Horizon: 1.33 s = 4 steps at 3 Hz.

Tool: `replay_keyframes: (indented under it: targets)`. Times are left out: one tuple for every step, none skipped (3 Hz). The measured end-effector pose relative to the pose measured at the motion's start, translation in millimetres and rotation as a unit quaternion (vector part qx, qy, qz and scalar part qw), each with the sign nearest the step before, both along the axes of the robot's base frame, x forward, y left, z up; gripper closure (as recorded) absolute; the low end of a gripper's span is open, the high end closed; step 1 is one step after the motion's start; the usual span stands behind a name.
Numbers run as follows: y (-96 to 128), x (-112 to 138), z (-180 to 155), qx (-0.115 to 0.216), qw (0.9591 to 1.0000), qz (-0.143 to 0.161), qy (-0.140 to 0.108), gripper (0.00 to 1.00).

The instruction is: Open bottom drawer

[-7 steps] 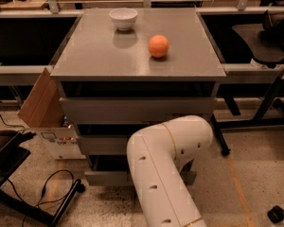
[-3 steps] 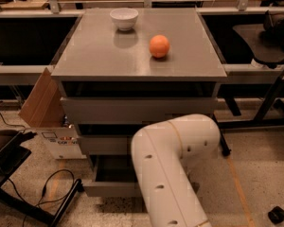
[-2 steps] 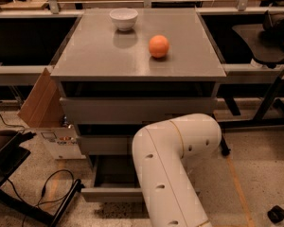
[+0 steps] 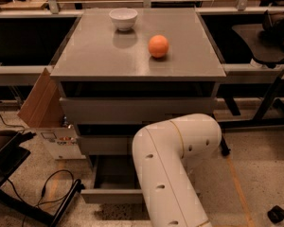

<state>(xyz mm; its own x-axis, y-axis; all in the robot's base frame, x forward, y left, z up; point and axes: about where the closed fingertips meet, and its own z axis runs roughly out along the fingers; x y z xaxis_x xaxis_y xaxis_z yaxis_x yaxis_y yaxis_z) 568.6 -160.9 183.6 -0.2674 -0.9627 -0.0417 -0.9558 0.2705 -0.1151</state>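
The grey cabinet [image 4: 137, 56] has three drawers. The bottom drawer [image 4: 111, 195] is pulled out toward me, its grey front low near the floor and its plain grey box interior [image 4: 114, 170] showing. The middle drawer front [image 4: 104, 144] and the top drawer front [image 4: 132, 109] are pushed in. My white arm [image 4: 173, 164] reaches down in front of the cabinet's right half and covers the right part of the drawer. My gripper is hidden behind the arm.
A white bowl [image 4: 123, 18] and an orange [image 4: 158, 46] sit on the cabinet top. A cardboard box [image 4: 47, 115] stands at the cabinet's left. Cables [image 4: 52, 188] and a black stand lie on the floor at left. Table legs [image 4: 272, 100] stand at right.
The bottom drawer has slid out from the cabinet toward me, showing more of its interior. The arm has shifted slightly with it.
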Motion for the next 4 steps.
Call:
replay_keyframes:
  targets:
    - [0.0, 0.0, 0.0, 0.0, 1.0, 0.0, 0.0, 1.0]
    - [0.0, 0.0, 0.0, 0.0, 1.0, 0.0, 0.0, 1.0]
    - [0.0, 0.0, 0.0, 0.0, 1.0, 0.0, 0.0, 1.0]
    - [0.0, 0.0, 0.0, 0.0, 1.0, 0.0, 0.0, 0.85]
